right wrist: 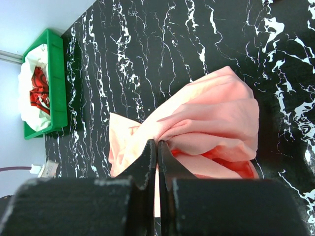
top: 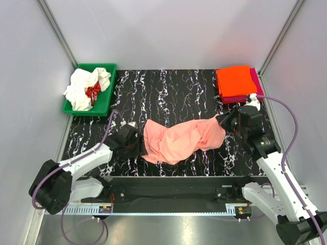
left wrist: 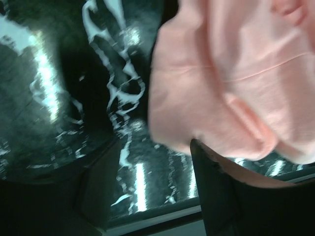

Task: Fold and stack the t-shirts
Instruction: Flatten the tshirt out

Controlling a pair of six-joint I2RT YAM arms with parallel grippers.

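At the far left, a white t-shirt (top: 79, 91) and a red t-shirt (top: 93, 91) are heaped crumpled in a green bin (top: 97, 66). The left gripper (top: 137, 143) is spread open just beside the left edge of the salmon-pink t-shirt (top: 179, 140), which is stretched across the middle of the table (top: 168, 92), and the shirt's right end is pinched in the clenched right gripper (top: 223, 124). Behind that gripper, in the far right corner, an orange t-shirt (top: 234, 80) is laid folded on a magenta t-shirt (top: 258, 84).
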